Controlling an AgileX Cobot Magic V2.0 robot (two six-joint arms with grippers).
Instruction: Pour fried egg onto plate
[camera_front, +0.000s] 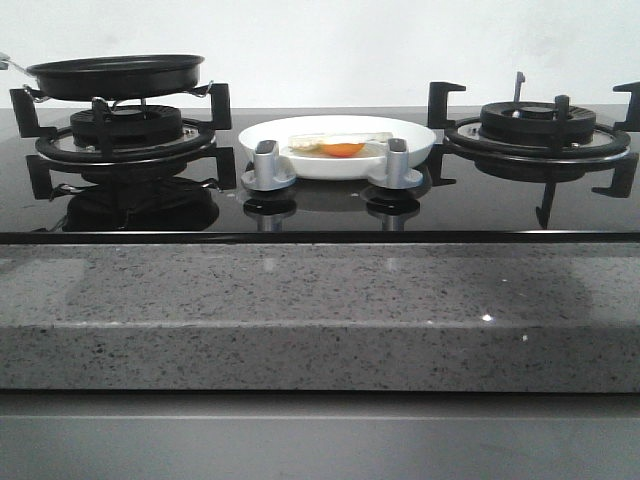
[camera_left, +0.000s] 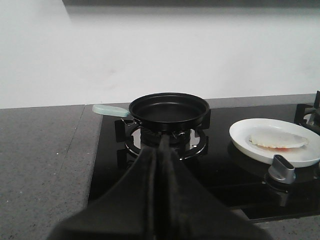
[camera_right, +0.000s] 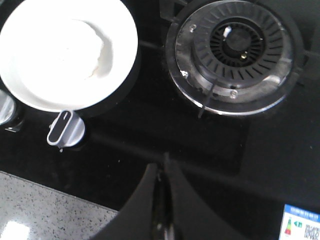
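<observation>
Orange yolk of fried egg (camera_front: 341, 147) shows frontally and in left wrist view.

I am looking over a speckled grey stone countertop (camera_front: 320, 320) whose thick front edge runs across the near side, with a glossy black glass hob (camera_front: 320, 215) set into it just beyond. Two black cast-iron burner grates stand on the glass, one at far left (camera_front: 125, 135) and one at far right (camera_front: 540, 135), and two silver control knobs (camera_front: 268, 165) sit between them toward the near edge. Behind everything I see a plain white wall (camera_front: 330, 45), evenly lit, and the glass mirrors the grates and knobs.
</observation>
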